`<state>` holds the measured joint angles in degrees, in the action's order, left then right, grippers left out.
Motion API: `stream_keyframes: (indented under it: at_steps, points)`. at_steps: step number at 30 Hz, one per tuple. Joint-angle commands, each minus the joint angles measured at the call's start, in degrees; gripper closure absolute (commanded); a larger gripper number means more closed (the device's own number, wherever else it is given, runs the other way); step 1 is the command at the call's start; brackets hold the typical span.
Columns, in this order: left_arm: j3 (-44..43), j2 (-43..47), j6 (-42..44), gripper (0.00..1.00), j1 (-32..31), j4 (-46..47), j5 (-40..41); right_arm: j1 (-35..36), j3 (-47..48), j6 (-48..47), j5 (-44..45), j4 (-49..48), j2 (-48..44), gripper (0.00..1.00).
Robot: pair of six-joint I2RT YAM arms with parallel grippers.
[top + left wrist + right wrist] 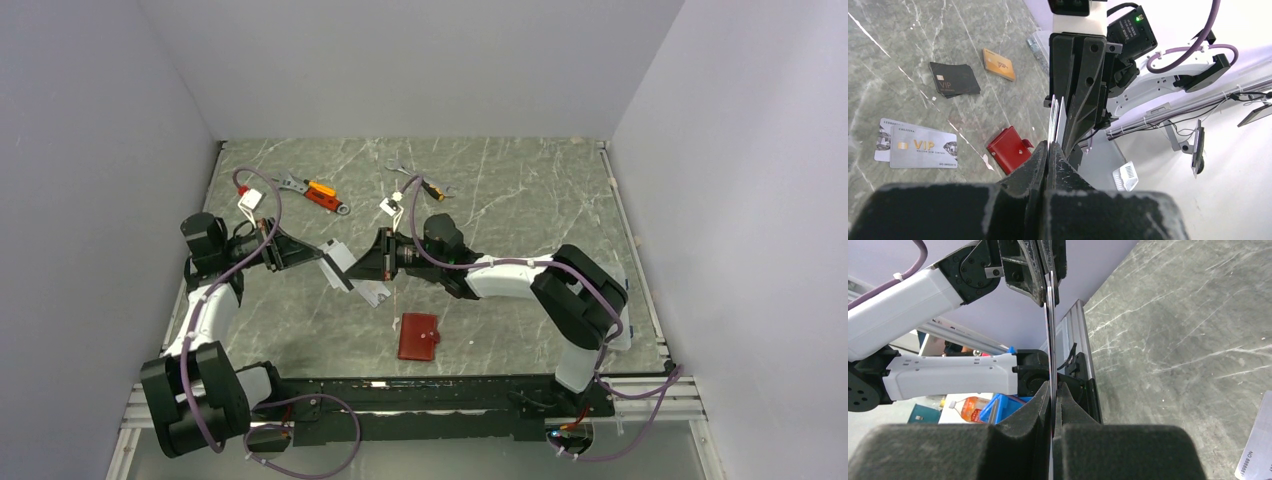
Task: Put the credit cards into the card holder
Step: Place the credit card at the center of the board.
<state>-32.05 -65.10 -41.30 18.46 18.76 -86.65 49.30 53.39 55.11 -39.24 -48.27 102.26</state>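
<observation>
L gripper (1048, 150), w/ black foam-like padded fingers, is pinching shut on one edge of a thin flat silver-grey plastic card w/ a dark stripe (338, 264). R gripper (1053, 387) is clamping the opposite edge, so the card is hanging edge-on btwn the two, above the grey-green marble-patterned tabletop (520, 200), left of its centre. The left wrist view is showing two thin pale edges side by side, so it's hard to say whether it's one card or two. The small red leather-like card holder (418, 336), rectangular w/ a snap tab, is lying closed and flat near the tabletop's near edge, abt mid-way along it, apart from both grippers. Two overlapping glossy silver-grey VIP cards (918, 146) are lying flat just under the held card, btwn it and the holder. A small fanned stack of matte black cards (954, 79) and an orange-gold card (998, 64) are lying near each other, not touching. Orange-handled metal wrenches (320, 193) are lying toward the far edge. R arm (505, 275), white w/ black joints, is stretching across the tabletop from the right, on the holder's far side.
</observation>
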Motion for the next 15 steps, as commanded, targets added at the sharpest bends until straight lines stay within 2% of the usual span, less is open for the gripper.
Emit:
stream_keyframes:
  at_steps: [1,4,15]
  points:
    - [-2.8,2.1,7.6,0.99,4.1,-3.4,5.2,-2.7,-3.3,-0.4,-3.0,2.8,-2.5,0.98]
    - [-3.9,2.1,11.6,0.98,5.0,-9.2,6.8,-3.3,-5.1,0.0,-2.5,2.0,-2.8,0.98]
    - [-5.7,2.6,19.1,0.98,6.7,-18.2,11.4,-4.7,-6.3,-0.1,-2.2,2.4,-2.3,0.98]
